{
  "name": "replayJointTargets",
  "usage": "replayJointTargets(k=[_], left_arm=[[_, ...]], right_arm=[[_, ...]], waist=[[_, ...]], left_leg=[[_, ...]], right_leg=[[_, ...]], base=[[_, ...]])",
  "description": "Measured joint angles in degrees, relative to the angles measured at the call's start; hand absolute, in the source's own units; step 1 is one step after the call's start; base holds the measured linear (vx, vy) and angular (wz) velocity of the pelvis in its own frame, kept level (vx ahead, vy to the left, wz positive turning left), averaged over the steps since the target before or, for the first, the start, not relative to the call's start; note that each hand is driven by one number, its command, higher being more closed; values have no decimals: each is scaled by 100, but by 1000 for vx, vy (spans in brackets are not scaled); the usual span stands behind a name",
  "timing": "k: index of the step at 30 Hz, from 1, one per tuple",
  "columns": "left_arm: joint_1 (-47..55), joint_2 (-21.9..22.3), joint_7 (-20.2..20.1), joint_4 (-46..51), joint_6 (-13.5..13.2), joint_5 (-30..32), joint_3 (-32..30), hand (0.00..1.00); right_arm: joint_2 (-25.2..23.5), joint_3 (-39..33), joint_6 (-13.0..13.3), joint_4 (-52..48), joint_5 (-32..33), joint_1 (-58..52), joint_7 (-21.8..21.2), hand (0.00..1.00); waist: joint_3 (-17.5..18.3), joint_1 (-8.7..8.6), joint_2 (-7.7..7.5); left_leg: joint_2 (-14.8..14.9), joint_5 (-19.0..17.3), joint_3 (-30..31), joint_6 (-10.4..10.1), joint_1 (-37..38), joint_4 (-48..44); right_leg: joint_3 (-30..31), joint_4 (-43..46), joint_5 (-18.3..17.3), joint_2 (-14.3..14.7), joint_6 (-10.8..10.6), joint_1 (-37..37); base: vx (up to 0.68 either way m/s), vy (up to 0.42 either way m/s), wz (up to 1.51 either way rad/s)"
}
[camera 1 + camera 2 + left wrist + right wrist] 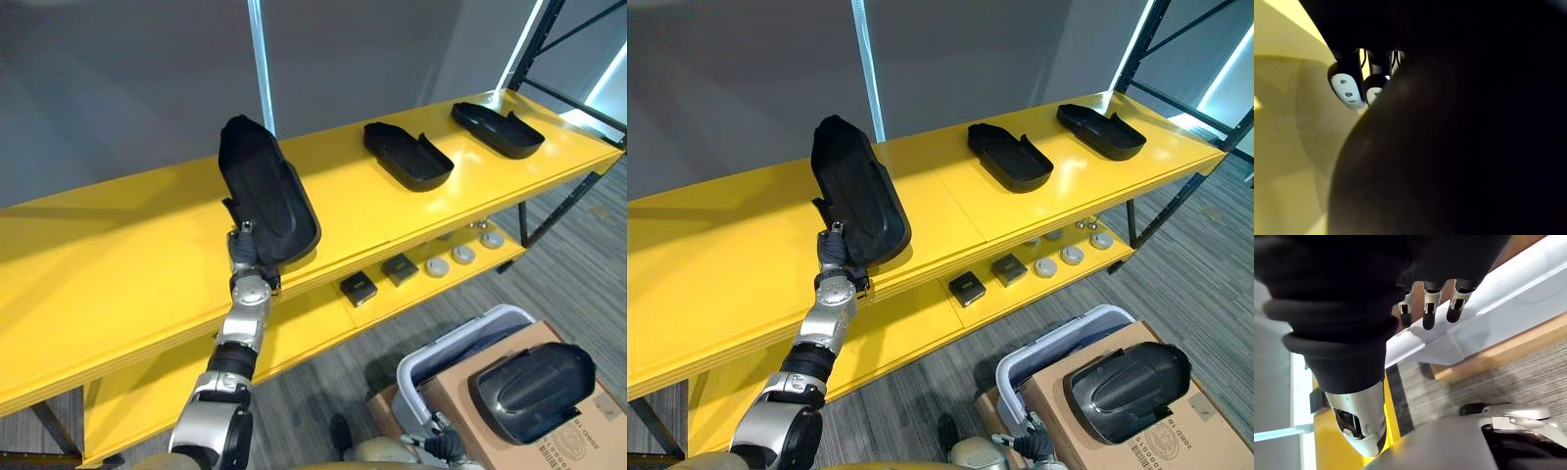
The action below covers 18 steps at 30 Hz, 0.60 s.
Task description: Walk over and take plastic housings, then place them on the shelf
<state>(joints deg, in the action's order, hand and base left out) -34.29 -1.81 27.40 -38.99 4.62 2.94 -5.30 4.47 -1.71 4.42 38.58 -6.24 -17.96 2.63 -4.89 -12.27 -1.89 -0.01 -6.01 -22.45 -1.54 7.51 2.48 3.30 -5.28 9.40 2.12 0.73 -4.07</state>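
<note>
Grey wall panels back a yellow rack whose top shelf [118,255] carries the plastic housings. Two black housings lie hollow side up toward its right end, a middle housing [407,155] and a far housing [497,129], apart from each other. A third, the held housing [266,191], stands tilted up on its lower end at the front edge of the top shelf, hollow side facing me. The left hand [247,257] clasps it at that lower end, thumb on the rim. In the left wrist view its fingertips [1347,90] curl against the dark shell. Below, the lower shelf [313,328] holds two small black boxes [359,288] side by side and, further right, a row of grey round discs [463,255]. On the grey carpet [578,274] in front of the rack stands a cardboard box [460,401], closed, with a fourth housing [534,392] lying hollow side up on its top. A white bin [460,343] sits against the box on the rack side. I cannot tell what it holds, nor whether the box stands in it or just beside it. The right hand [1034,446] hangs low by the bin, and in the right wrist view its fingers [1429,303] are loose and nearly straight over the white rim, holding nothing.
</note>
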Motion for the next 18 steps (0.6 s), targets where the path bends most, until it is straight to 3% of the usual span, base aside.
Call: replayJointTargets(k=[4,9,10,18], left_arm=[[-388,-112,-107,-162,153,129,-234,100],[-734,-202,-107,-198,241,420,-445,100],[-752,-260,-107,-209,249,460,-460,0],[-824,-306,-43,-208,327,596,-674,0]], right_arm=[[7,26,9,-52,3,17,-19,0],[21,46,75,-146,15,11,-16,0],[23,46,90,-165,15,11,-16,0],[50,42,182,-179,118,11,-10,0]], waist=[[-88,-110,-15],[-268,-100,-9],[-294,-99,-3],[-414,-83,98]], left_leg=[[-13,36,-32,55,-46,-56],[-49,25,-110,71,-114,-85],[-47,6,-109,98,-158,-126],[-14,-62,-69,194,-273,-317]], right_leg=[[72,10,18,0,5,-49],[196,42,48,-17,-28,-152],[209,63,48,-17,-28,-186],[210,146,49,-19,-29,-243]], base=[[5,44,-7],[-29,32,-9],[-38,5,-2],[-42,-6,2]])
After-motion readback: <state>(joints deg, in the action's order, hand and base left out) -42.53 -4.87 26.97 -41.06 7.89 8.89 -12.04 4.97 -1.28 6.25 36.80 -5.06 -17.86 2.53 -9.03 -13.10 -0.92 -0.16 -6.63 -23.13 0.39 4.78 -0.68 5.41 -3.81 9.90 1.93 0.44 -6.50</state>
